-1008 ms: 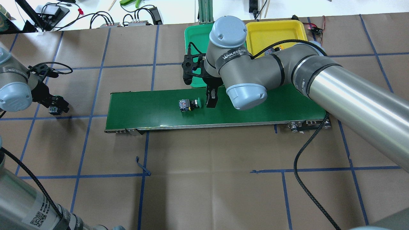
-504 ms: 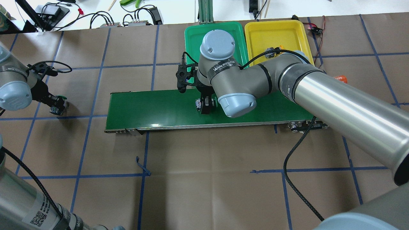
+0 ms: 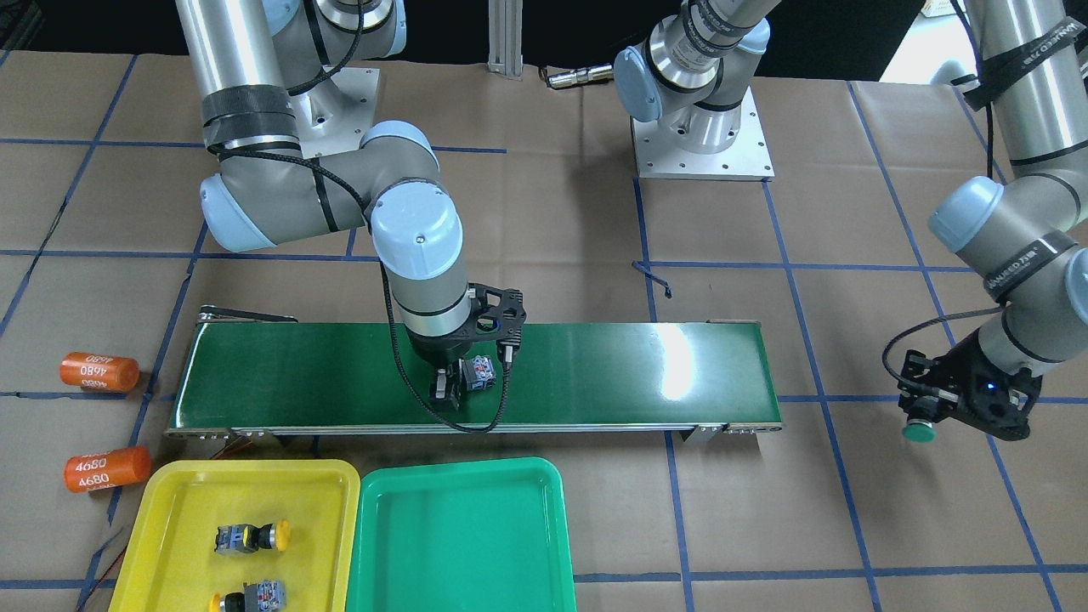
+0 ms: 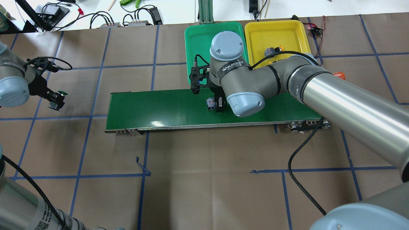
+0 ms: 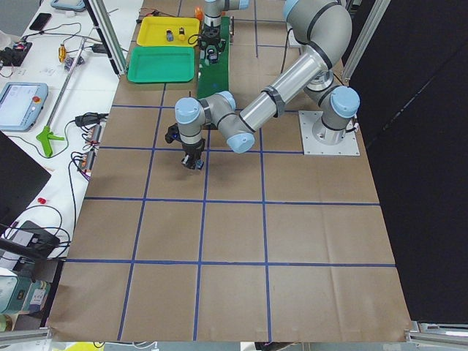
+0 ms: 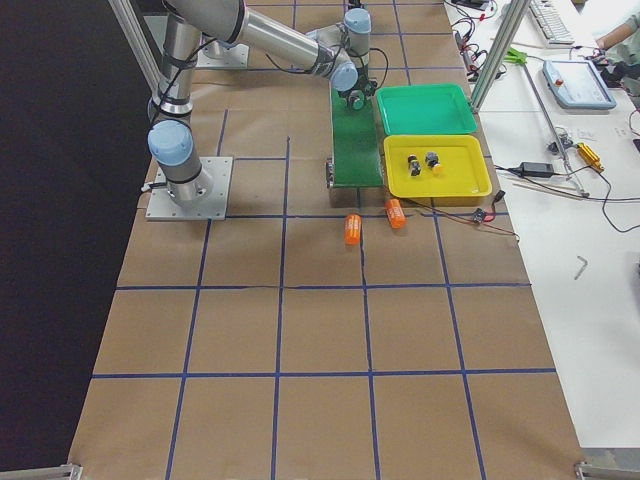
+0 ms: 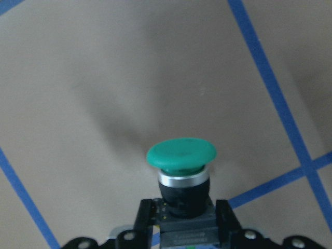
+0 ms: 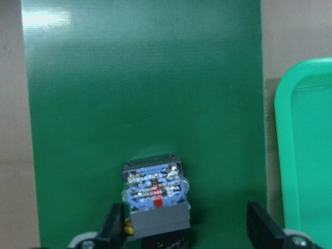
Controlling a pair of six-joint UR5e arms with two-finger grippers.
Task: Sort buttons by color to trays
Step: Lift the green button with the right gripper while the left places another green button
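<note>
As it hangs over the conveyor [image 4: 159, 108], right gripper [image 4: 218, 104]: fingers wider than the belt button [image 8: 155, 194] between them, unclamped.
Left gripper [image 4: 56, 100]: clamped on green button [image 7: 181, 155], beyond conveyor's left end.
Do well: centre on the body, match drift, close squarely.
Changed: belt button and right gripper sit farther right than before.

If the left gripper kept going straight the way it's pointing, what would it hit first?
Likely the paper-covered table, with the held green button touching first; nothing else shows ahead, though the gap is unclear.
</note>
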